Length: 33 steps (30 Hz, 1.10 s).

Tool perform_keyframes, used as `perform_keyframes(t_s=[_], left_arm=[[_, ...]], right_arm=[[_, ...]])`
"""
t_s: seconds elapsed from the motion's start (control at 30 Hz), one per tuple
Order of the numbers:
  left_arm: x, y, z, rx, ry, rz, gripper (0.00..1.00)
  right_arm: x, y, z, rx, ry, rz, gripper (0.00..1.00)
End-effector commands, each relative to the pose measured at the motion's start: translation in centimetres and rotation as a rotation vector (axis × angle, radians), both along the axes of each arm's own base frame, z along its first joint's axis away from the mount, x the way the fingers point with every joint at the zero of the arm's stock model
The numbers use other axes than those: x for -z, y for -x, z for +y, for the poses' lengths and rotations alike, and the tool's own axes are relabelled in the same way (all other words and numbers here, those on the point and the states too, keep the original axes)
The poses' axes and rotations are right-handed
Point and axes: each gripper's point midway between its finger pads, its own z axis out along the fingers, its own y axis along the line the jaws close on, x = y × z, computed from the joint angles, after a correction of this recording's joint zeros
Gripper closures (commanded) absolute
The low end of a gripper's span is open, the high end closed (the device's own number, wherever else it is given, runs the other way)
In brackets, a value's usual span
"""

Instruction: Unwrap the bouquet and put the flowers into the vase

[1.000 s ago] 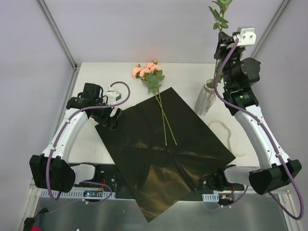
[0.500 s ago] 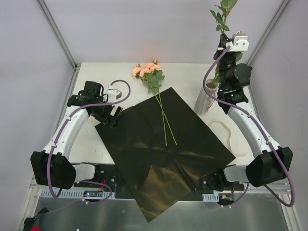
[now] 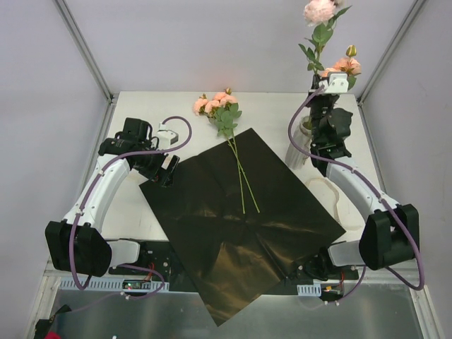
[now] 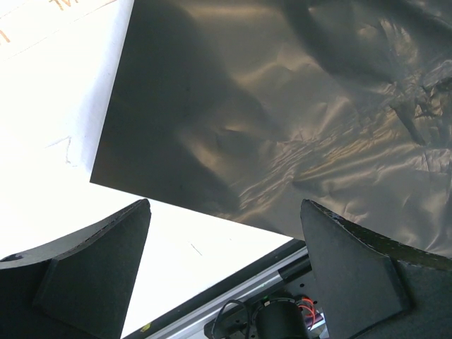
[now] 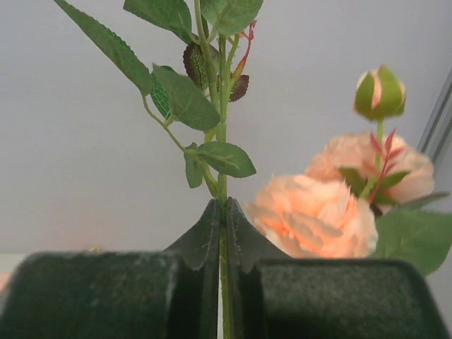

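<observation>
open left claw [image 4: 222, 272], black paper sheet [image 4: 282, 120], white table [image 4: 49, 113]

The black paper sheet [image 3: 240, 219] across the middle of the top view is glossy and creased. In the left wrist view it shows rippled, bronze-grey highlights. The table [image 3: 272, 106] beneath it is smooth matt white. At upper right, the vase [image 3: 299, 150] is clear ribbed glass. In the right wrist view the rose stem [image 5: 223, 134] looks smooth, the leaves [image 5: 185, 99] are matt and finely veined, and the peach petals [image 5: 311, 212] are soft and cloth-like. The fingers [image 5: 92, 296] of the right gripper [image 5: 224, 212] are matt black with a faint grain. The left arm's shell [image 3: 106, 187] is shiny white plastic. The plate [image 3: 141, 314] along the bottom edge is dull grey metal.
</observation>
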Motion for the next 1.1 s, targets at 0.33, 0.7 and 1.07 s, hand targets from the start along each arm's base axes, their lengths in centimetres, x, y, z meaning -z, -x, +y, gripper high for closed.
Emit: perform_keyframes(t_s=[0.33,0.7,1.07], left_arm=[[-1.6,0.1,0.1,-0.015,0.014,-0.029,0.13],[-1.6,0.4,0.1,-0.023,0.023,-0.026,0.13],[-1.7,0.2,0.2,-0.034,0.018,-0.028,0.13]], right_arm=[[1.9,7.7,0.1,-0.092,-0.148,0.06,0.64],[5.0,12.6,5.2,-0.328,-0.15,0.264,0.4],[18.6,10.8,18.3,-0.569,0.161,0.897,0.44]])
